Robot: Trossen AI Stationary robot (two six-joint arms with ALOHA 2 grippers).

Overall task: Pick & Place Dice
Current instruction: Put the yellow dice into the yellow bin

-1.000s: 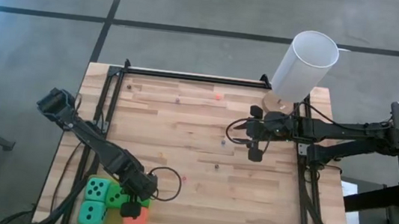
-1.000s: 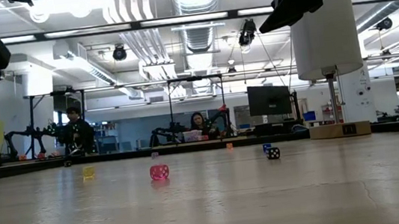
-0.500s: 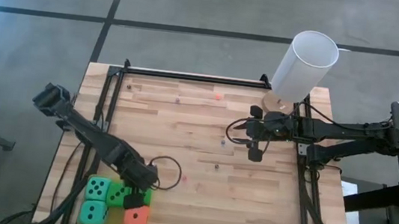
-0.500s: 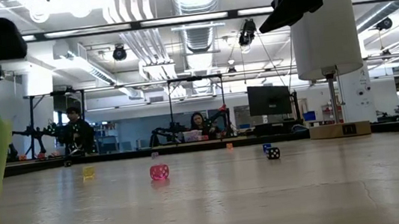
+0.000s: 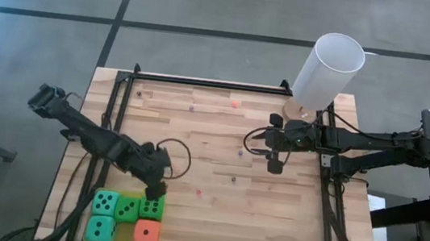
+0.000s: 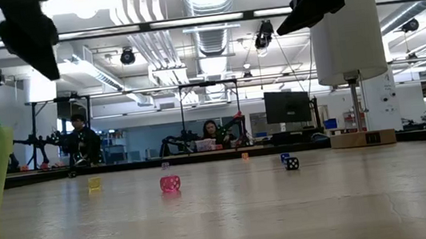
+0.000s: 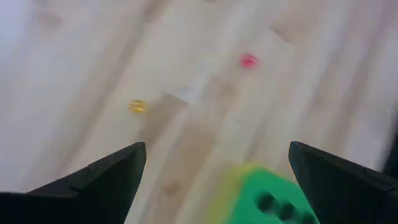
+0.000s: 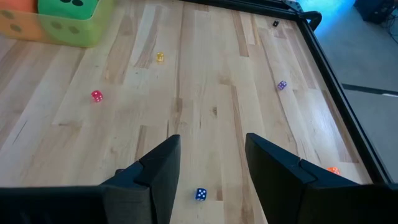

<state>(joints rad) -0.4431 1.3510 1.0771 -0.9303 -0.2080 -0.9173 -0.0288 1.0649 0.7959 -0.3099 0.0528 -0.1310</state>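
Note:
The dice sit in a cluster at the table's near left corner, in a see-through yellow-green bin: two teal [image 5: 105,202] [image 5: 100,227], two green [image 5: 127,209] [image 5: 151,206] and one orange-red [image 5: 147,233]. My left gripper [image 5: 157,188] hangs open just above the far side of the cluster. In its wrist view [image 7: 216,149] a green die [image 7: 267,199] shows below, between the fingers but apart from them. My right gripper [image 5: 275,165] [image 8: 212,149] waits open over the table's right half, near the white cylinder [image 5: 330,69].
Tiny loose dice lie scattered on the wood: a pink one [image 5: 198,192] [image 8: 96,95], a yellow one [image 8: 160,56], a blue one [image 8: 200,194], a black one [image 6: 292,163]. A dark rail [image 5: 211,83] frames the far edge. People sit beyond the table.
My left gripper has risen from among the big dice and drawn back toward the table's far edge, turning as it went. It has stayed open, and the green die it stood over now shows uncovered.

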